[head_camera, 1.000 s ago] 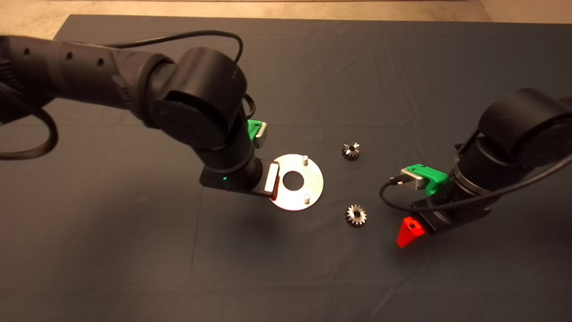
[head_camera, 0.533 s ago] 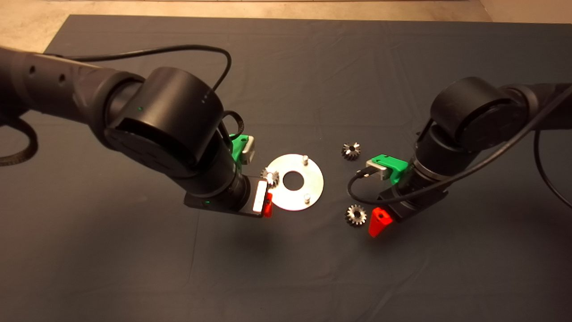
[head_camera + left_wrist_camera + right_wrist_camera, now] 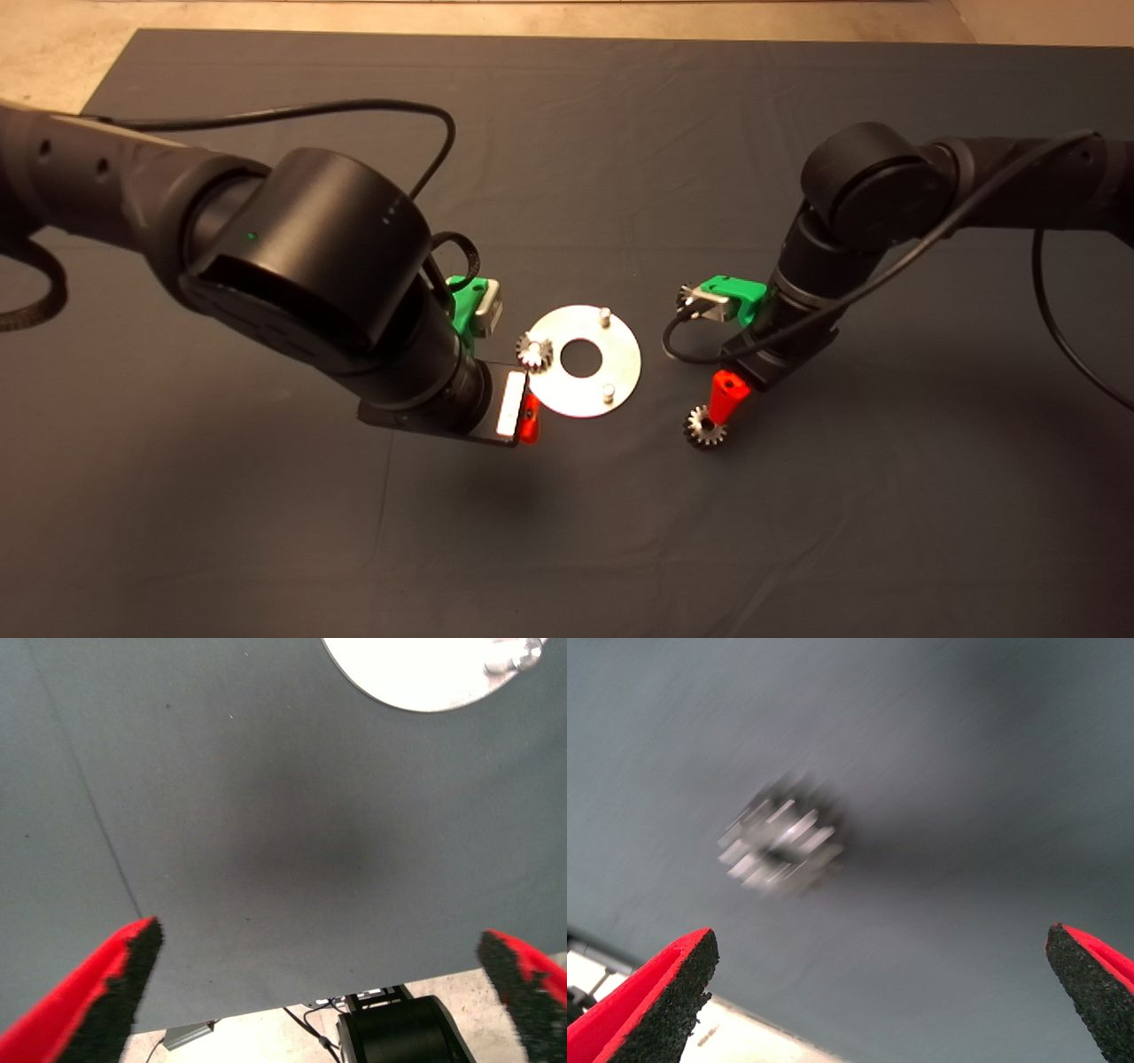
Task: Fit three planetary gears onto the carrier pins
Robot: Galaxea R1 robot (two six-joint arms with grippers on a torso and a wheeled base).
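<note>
One loose planetary gear [image 3: 705, 427] lies nearest me on the dark mat [image 3: 567, 549], off the silver plate [image 3: 620, 354] at about its 4 o'clock. The right gripper [image 3: 881, 966] hangs directly over this gear. Its fingers [image 3: 656, 992] are spread wide and hold nothing, and in the right wrist view the gear sits between them but nearer one pad. I judge this to be the approach for the second pick, with no contact made yet.

At about the plate's 7 o'clock, just off its rim, is the left gripper [image 3: 319, 992], also spread wide and empty. Its wrist view shows bare mat, a slice of the plate, and floor and equipment past the table edge.

On the plate, a seated gear [image 3: 535, 352] rests at the 9 o'clock rim, apparently on its carrier pin, though the pin itself is hidden beneath it. Two bare carrier pins stand free: one at 5 o'clock [image 3: 608, 391] and one at 1 o'clock [image 3: 604, 314].

Farthest from me, a third gear [image 3: 685, 293] lies on the mat at about the plate's 2 o'clock, half hidden behind the right gripper's green body.

By my count one gear of three is installed. Two picks and two placements remain.
</note>
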